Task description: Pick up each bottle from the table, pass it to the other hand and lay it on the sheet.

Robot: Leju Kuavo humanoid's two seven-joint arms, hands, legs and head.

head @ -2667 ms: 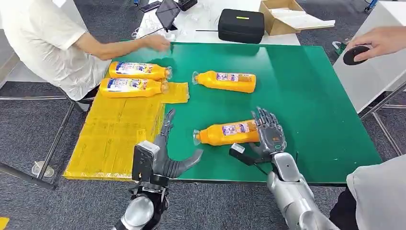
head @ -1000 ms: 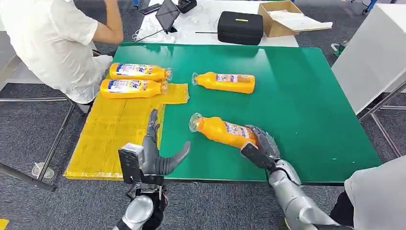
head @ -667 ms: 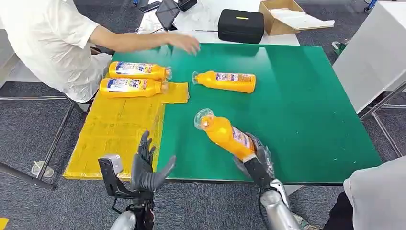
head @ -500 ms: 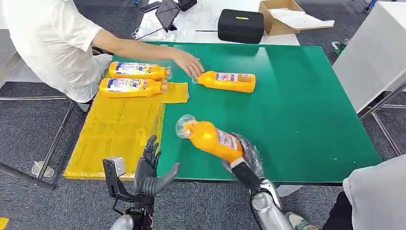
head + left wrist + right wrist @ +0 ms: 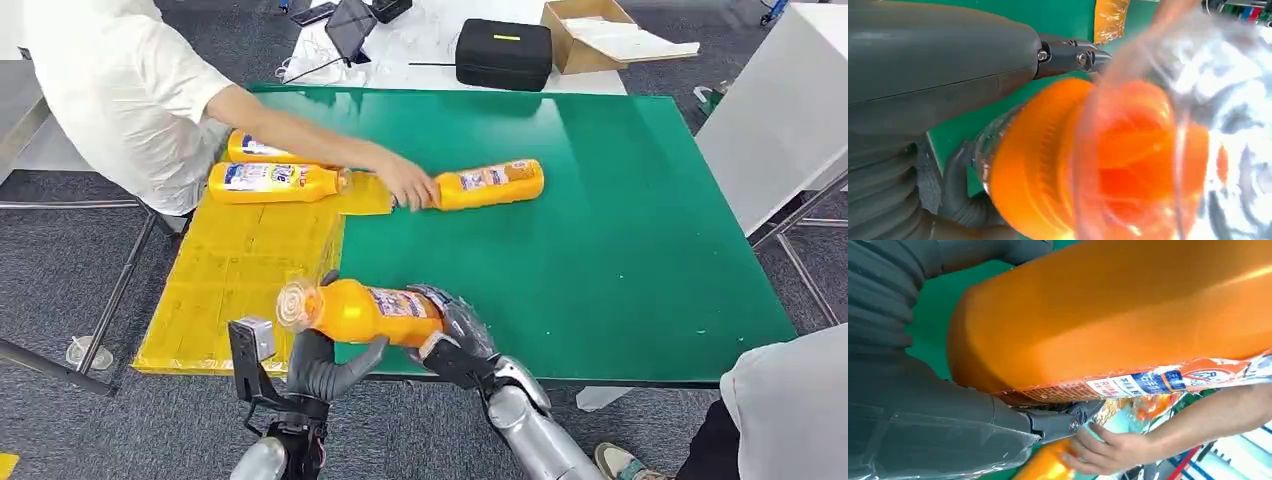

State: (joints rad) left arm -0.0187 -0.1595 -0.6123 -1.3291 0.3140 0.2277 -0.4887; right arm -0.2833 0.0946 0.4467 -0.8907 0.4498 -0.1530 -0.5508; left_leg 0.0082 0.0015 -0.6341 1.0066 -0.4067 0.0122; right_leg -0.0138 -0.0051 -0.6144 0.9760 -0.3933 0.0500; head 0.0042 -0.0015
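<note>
Right hand (image 5: 452,338) has a bottle (image 5: 365,311) wrapped at its base end, fingers closed round the orange body, carrying it lengthwise above the near edge of the green table (image 5: 620,260). Clear cap end points toward the yellow sheet (image 5: 240,270), label facing up. Left hand (image 5: 322,368) sits right under the bottle's neck end, thumb and fingers spread in a cradle, nothing gripped; from the head view I cannot tell whether it touches the bottle. The left wrist camera has the cap end (image 5: 1128,150) blurred and very close, with one dark finger (image 5: 1068,55) stretched out alongside the bottle rather than round it. From the right wrist, the orange body (image 5: 1118,315) fills the palm, with a finger (image 5: 948,425) along the label side.

Farther back on the table, a person in a white shirt (image 5: 120,90) reaches across, their hand (image 5: 408,187) on the neck of a second bottle (image 5: 488,185) lying on the green, just beyond the sheet's corner. Two more bottles lie on the far end of the sheet: one (image 5: 275,183) in full view, the other (image 5: 255,150) behind it, partly hidden by the person's arm. Beyond the table's far edge, a black case (image 5: 503,52) and a cardboard box (image 5: 590,35).
</note>
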